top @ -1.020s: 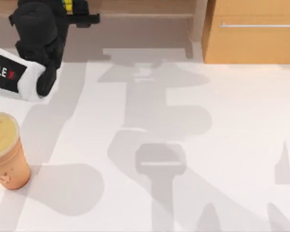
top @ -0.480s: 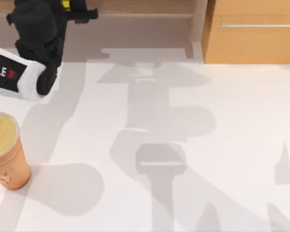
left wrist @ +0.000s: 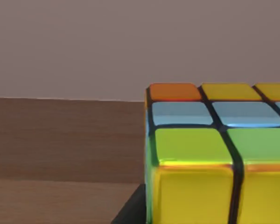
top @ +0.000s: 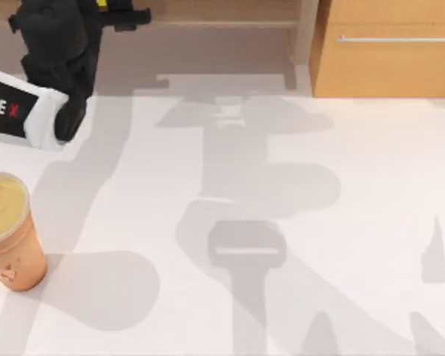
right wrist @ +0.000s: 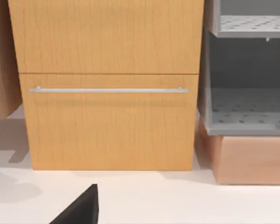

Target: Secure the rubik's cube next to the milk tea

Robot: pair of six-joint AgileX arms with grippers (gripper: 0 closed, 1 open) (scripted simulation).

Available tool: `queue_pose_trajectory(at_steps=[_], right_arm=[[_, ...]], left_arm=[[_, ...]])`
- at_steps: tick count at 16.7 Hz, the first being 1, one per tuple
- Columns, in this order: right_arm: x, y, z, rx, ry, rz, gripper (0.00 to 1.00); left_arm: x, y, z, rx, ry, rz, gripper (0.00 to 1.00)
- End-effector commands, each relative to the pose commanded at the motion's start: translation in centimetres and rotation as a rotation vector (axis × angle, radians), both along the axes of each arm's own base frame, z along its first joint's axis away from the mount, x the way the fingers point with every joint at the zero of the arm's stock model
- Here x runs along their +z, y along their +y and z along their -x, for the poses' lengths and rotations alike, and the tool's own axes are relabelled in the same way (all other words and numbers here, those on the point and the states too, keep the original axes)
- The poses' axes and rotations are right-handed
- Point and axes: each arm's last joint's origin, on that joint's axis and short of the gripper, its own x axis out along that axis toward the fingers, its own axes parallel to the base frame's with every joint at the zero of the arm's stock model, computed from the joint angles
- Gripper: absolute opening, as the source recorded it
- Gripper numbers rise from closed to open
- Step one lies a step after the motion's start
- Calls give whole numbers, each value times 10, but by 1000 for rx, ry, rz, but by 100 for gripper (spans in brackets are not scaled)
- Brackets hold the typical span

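Orange-tan cup: the milk tea (top: pixel 7 233) is standing upright at the near left edge of the white worktop (top: pixel 297 222), nearest of all.
Left arm: it is reaching over the far left corner, well beyond the cup, with the left gripper (top: pixel 107 9) sitting at the top view's upper edge.
Fingers: they are pinching the rubik's cube (left wrist: pixel 214 154), judging by how close the cube is sitting to the left wrist camera; a yellow sliver is showing between them from above.
Key relation: the cup is lying nearer than the carried cube, towards the worktop's front, so the left arm is better placed.
Right arm: its gripper (right wrist: pixel 79 207) is facing the far wooden drawer cabinet (right wrist: pixel 107 84); I cannot tell its finger state.
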Motion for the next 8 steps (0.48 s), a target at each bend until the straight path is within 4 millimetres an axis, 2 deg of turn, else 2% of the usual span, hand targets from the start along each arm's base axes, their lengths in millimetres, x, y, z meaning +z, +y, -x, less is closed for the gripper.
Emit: queue_pose_trajectory(at_steps=[5, 8], right_arm=[[0, 0, 0, 0, 0, 0, 100], [0, 0, 0, 0, 0, 0, 100]], left_arm=[[-5, 1, -1, -30, 25, -25, 0], [2, 0, -1, -30, 15, -30, 0]])
